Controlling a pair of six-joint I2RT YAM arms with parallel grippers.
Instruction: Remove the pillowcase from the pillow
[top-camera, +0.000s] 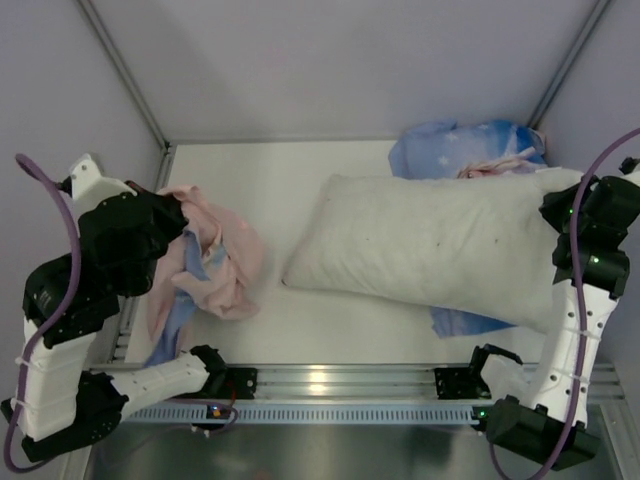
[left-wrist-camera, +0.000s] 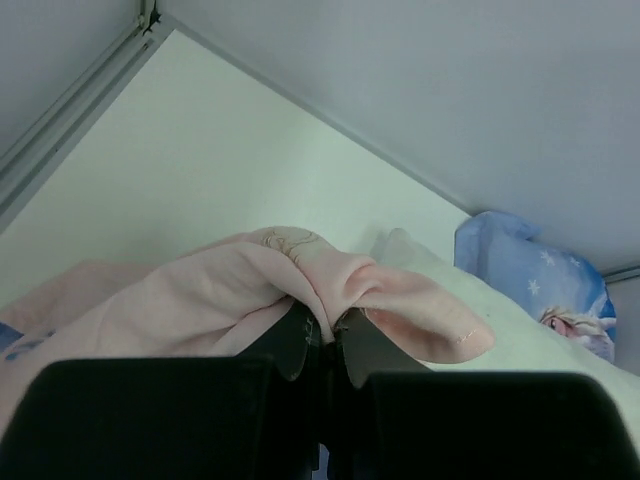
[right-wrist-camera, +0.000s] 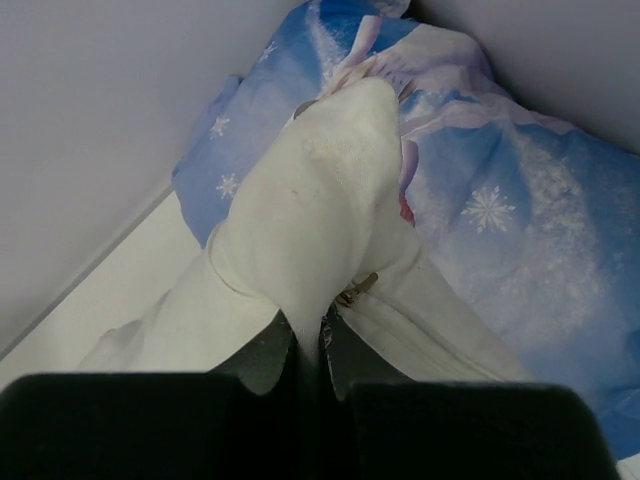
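Note:
The pillowcase (top-camera: 215, 262) lies bunched at the table's left, pink face out with blue showing underneath, fully off the pillow. My left gripper (top-camera: 168, 222) is shut on a pink fold of it; the pinched fold shows in the left wrist view (left-wrist-camera: 330, 322) with the pillowcase (left-wrist-camera: 200, 300) spread to the left. The white pillow (top-camera: 430, 250) lies bare across the right half of the table. My right gripper (top-camera: 568, 225) is shut on the pillow's right corner; in the right wrist view (right-wrist-camera: 318, 340) the pillow (right-wrist-camera: 320, 200) bulges up from the jaws, a zip pull beside them.
A second blue Elsa-print case (top-camera: 470, 150) lies at the back right behind the pillow, also in the right wrist view (right-wrist-camera: 500, 200) and the left wrist view (left-wrist-camera: 540, 285). A blue edge (top-camera: 470, 322) pokes out under the pillow's near side. Walls enclose the table on three sides.

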